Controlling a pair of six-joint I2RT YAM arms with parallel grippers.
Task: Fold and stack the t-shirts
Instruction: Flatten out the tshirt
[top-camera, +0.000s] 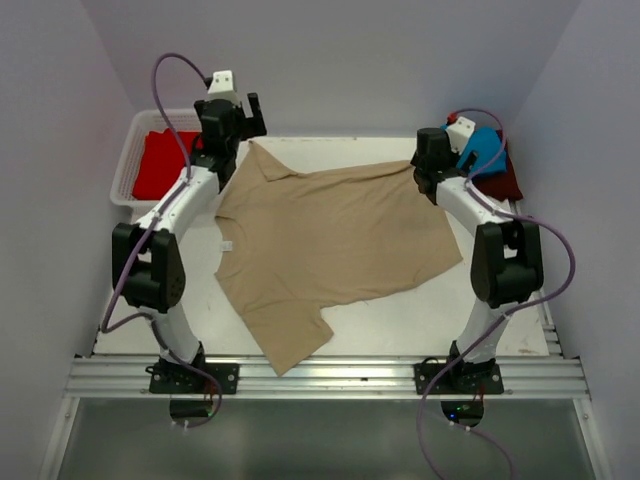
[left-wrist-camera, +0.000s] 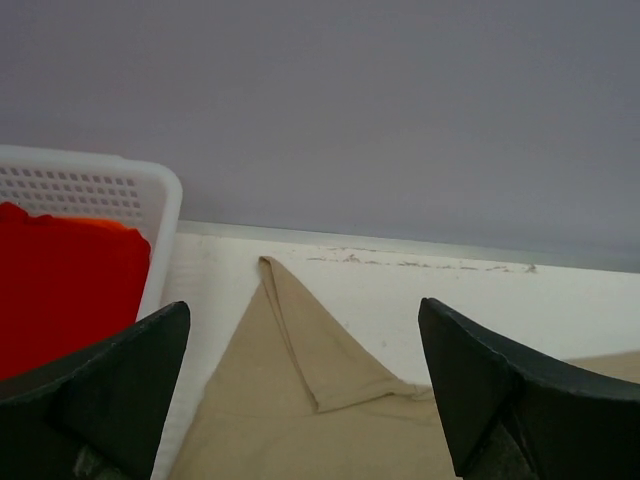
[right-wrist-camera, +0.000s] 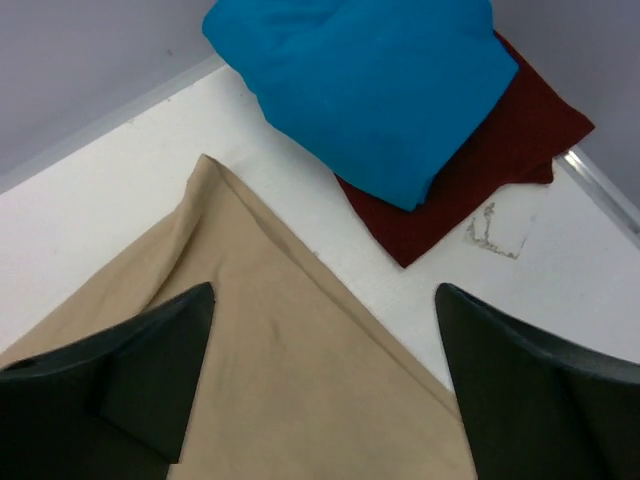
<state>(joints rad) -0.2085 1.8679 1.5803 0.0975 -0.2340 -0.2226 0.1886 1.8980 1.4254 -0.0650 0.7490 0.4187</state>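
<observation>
The tan t-shirt (top-camera: 330, 240) lies spread flat across the white table. Its far left sleeve corner (left-wrist-camera: 290, 330) shows in the left wrist view, its far right corner (right-wrist-camera: 260, 330) in the right wrist view. My left gripper (top-camera: 245, 115) hovers open above the far left corner, holding nothing. My right gripper (top-camera: 432, 150) hovers open above the far right corner, holding nothing. The bright blue t-shirt (right-wrist-camera: 370, 80) lies folded on the dark maroon one (right-wrist-camera: 480, 170) at the far right. The red t-shirt (top-camera: 160, 160) lies in the basket.
The white lattice basket (top-camera: 128, 165) stands at the far left, its rim close beside the left gripper. Grey walls enclose the table on three sides. An aluminium rail (top-camera: 330, 375) runs along the near edge by the arm bases.
</observation>
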